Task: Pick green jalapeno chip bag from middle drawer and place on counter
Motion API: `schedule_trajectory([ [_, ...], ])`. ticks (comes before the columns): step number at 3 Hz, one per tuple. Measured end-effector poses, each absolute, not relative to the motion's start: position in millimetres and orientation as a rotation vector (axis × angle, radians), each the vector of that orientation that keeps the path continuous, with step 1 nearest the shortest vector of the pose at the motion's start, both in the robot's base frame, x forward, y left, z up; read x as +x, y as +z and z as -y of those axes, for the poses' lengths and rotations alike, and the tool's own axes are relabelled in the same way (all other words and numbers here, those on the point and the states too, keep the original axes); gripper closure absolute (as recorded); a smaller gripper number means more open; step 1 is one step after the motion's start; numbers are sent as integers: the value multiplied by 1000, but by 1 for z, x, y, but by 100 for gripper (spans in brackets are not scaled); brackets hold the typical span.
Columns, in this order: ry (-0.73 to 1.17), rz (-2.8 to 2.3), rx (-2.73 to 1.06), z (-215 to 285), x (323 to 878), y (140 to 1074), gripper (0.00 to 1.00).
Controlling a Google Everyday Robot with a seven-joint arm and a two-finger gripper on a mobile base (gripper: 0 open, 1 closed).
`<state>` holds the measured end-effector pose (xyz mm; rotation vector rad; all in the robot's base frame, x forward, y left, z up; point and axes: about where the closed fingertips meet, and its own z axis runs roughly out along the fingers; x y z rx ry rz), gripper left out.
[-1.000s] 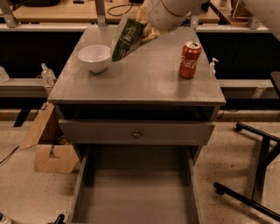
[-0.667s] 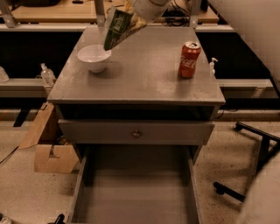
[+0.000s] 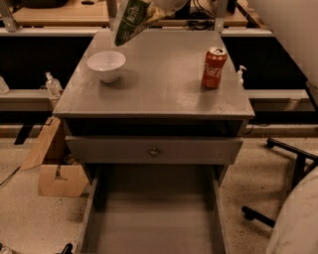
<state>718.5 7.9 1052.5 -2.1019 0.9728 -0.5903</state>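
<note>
Grey matte counter (image 3: 164,87) lies below gripper (image 3: 150,11) clamping green jalapeno chip bag (image 3: 128,21).

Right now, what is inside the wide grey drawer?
The drawer shows only its bare bottom; its near end is cropped. The gripper, top edge, holds the green glossy chip bag over the counter.

A white bowl (image 3: 106,65) sits left on the counter (image 3: 159,94) and a red cola can (image 3: 214,68) stands upright at the right. A cardboard box (image 3: 59,179) lies on the floor. The pincer (image 3: 151,10) hangs at the top edge.
</note>
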Motion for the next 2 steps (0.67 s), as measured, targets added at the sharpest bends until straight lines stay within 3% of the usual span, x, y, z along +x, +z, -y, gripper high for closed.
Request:
schedule_trajectory([
  [2, -575, -961, -2128, -25, 799, 1018, 100],
])
